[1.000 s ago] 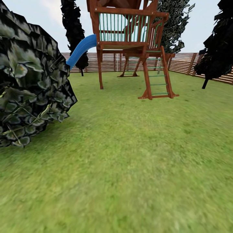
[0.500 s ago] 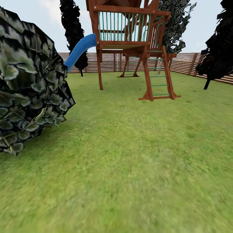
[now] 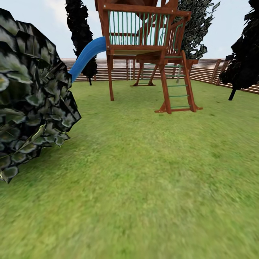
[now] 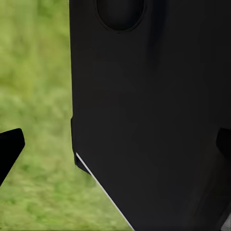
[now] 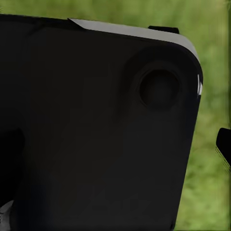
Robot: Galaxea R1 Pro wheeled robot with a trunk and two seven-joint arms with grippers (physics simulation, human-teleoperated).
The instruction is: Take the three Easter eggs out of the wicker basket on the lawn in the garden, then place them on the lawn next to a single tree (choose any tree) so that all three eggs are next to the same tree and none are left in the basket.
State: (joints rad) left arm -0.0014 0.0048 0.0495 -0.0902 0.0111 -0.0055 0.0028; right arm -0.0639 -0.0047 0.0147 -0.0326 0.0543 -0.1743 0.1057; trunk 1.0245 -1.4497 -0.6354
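Observation:
The Easter eggs and the wicker basket are out of view. The lawn [image 3: 144, 180] spreads ahead across the garden to a brown slat fence [image 3: 205, 70]. A tree [image 3: 197, 28] with a grey-green blocky crown rises behind the play tower, and its trunk is partly hidden. In the left wrist view my left gripper [image 4: 115, 144] is open, with a black fingertip at each edge of the picture and a black panel of my own body behind. My right gripper [image 5: 115, 149] is likewise open in front of a black body panel, over grass.
A big leafy bush [image 3: 32, 97] stands close on the left. A wooden play tower [image 3: 144, 43] with a blue slide [image 3: 86, 55] and a ladder [image 3: 178, 86] stands ahead. Thin dark trees stand at the back left [image 3: 81, 32] and the right [image 3: 244, 54].
The whole head view has shifted: the bush has slid left and down and the play tower sits slightly nearer. This is camera motion as I roll forward.

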